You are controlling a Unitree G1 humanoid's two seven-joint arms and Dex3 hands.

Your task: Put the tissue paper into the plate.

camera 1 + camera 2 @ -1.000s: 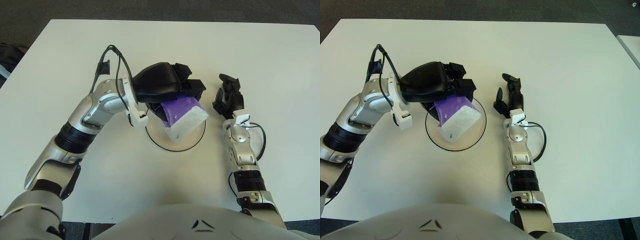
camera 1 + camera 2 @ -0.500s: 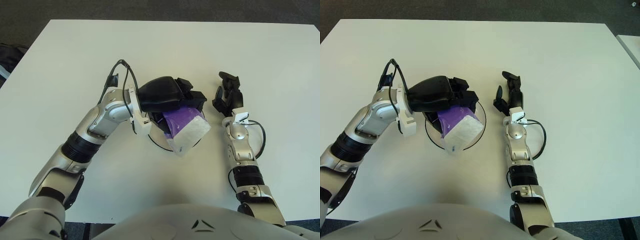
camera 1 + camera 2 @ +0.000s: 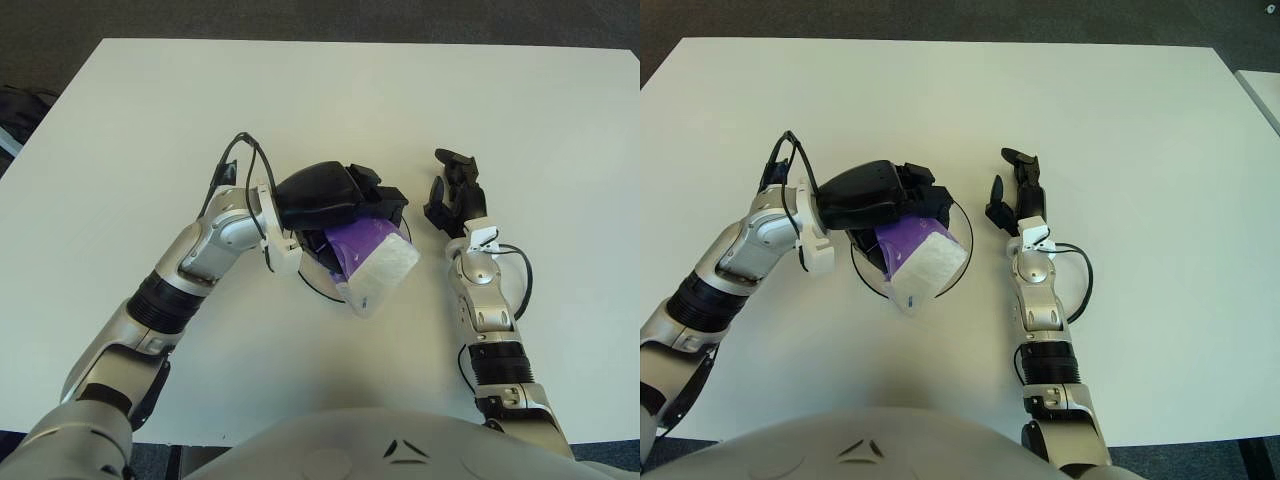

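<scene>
Your left hand (image 3: 335,195) grips the tissue pack (image 3: 372,260) over the plate (image 3: 958,278); its long axis overhangs the plate's near rim. Right hand (image 3: 455,195) beside the plate, fingers spread.

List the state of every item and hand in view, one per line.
tissue paper pack: held over the plate, tilted, its lower corner hanging past the near rim.
plate: upright on the table, mostly covered by the pack.
left hand: closed on the pack.
right hand: beside the plate on its right, fingers open, holding nothing.
</scene>
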